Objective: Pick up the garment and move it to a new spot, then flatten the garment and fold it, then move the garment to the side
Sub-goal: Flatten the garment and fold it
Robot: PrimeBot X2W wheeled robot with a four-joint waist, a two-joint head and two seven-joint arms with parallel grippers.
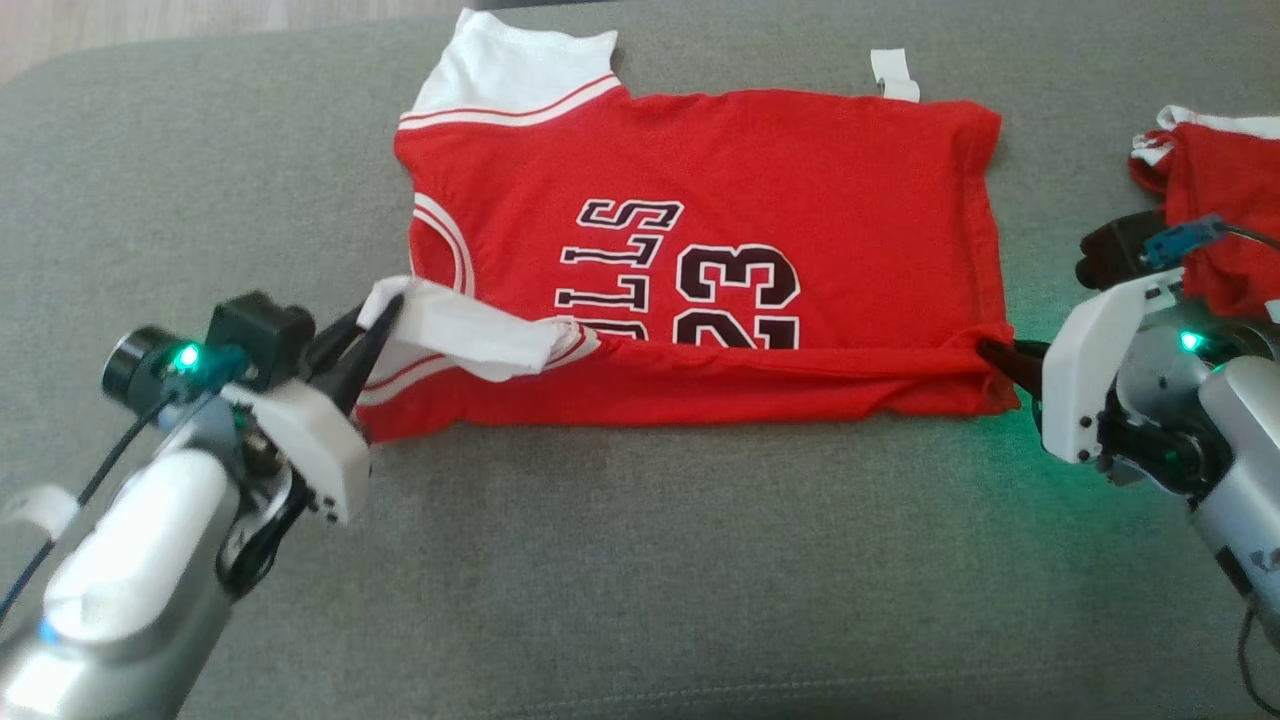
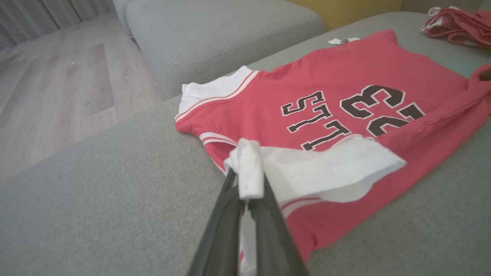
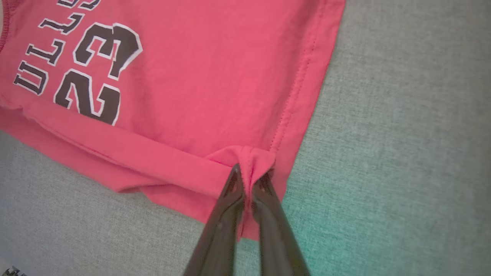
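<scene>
On the grey woven couch cushion (image 1: 640,580) the red basketball jersey with white sleeves and black lettering (image 1: 800,170) lies spread flat, shoulders toward the robot's left and hem toward its right — and both arms are working its near edge. The left gripper (image 1: 385,310) has its two dark fingers pressed together on the tip of the white sleeve (image 1: 470,335), which drapes over the red body toward the lettering. The right gripper (image 1: 988,350) pinches a bunched tuck of red cloth at the near hem corner. Holding both ends of the same long edge makes sense — I read this as a lengthwise fold, the near strip doubled onto the chest and covering the lower part of the numerals. Gripping at the two extremes lets the crease run taut and straight between them. Off to the right sits a second crumpled red garment (image 1: 1225,190), well apart, probably marking the side where finished pieces go.
</scene>
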